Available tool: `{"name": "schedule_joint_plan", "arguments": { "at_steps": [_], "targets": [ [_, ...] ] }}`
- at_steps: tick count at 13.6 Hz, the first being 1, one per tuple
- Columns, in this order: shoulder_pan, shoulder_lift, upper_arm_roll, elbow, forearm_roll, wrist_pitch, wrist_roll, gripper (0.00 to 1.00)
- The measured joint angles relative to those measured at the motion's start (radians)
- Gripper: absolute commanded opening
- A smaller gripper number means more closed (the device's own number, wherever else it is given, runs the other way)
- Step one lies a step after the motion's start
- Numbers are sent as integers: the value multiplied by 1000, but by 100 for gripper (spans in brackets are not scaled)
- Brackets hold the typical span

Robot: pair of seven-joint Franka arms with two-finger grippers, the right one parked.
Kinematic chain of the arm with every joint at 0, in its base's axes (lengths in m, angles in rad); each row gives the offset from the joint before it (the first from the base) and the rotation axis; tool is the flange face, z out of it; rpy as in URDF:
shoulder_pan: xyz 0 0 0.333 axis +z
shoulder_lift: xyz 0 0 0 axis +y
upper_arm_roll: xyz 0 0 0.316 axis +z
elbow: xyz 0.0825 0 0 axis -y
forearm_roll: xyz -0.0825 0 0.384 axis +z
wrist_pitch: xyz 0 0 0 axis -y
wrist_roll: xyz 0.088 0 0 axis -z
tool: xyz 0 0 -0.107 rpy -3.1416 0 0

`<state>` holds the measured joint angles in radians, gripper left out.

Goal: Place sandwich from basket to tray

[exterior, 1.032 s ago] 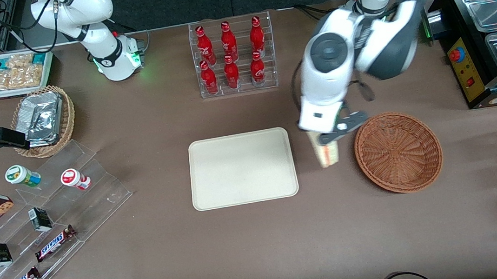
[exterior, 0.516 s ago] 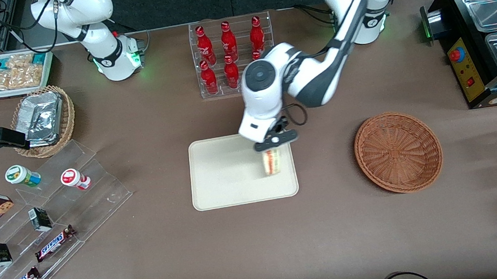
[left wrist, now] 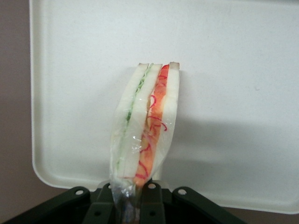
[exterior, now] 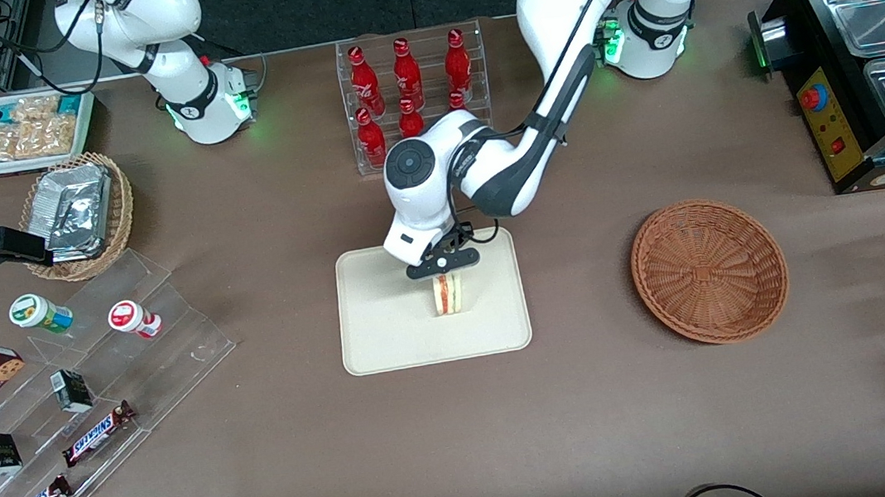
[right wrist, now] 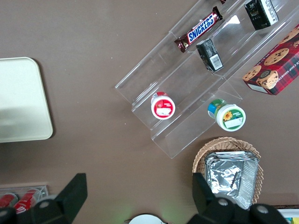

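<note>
We see the sandwich (exterior: 448, 294) over the tray (exterior: 385, 330), farther from the front camera than our gripper (exterior: 443, 264), whose fingers pinch its wrapped end. The basket (exterior: 709, 270) sits toward the working arm's end.

White arm (exterior: 552, 36), grey joints, seemingly black gripper (exterior: 444, 266).

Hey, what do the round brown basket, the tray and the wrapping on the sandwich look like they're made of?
The basket looks like woven wicker, reddish-brown, with visible radial weave. The tray seems matte cream plastic or moulded fibre; its smooth, faintly speckled surface leaves that open. The sandwich, held by the gripper over the tray, appears wrapped in thin clear plastic film, with glossy creases.
</note>
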<state>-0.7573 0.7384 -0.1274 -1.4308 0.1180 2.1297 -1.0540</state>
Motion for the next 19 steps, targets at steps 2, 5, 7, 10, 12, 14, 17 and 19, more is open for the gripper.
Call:
{"name": "schedule_joint_plan", "arguments": {
  "at_steps": [2, 5, 7, 10, 12, 14, 17, 19],
  "targets": [
    [-2, 16, 0, 1, 3, 20, -9, 5],
    [-3, 24, 1, 1, 7, 35, -27, 100],
    [-3, 24, 2, 7, 11, 35, -28, 100],
    [-2, 6, 11, 41, 12, 14, -40, 100],
    [11, -61, 29, 68, 12, -80, -71, 100],
    [54, -174, 38, 81, 12, -204, -95, 100],
    [149, -347, 42, 81, 10, -409, -96, 100],
    [211, -430, 44, 77, 10, -535, -84, 100]
  ]
}}
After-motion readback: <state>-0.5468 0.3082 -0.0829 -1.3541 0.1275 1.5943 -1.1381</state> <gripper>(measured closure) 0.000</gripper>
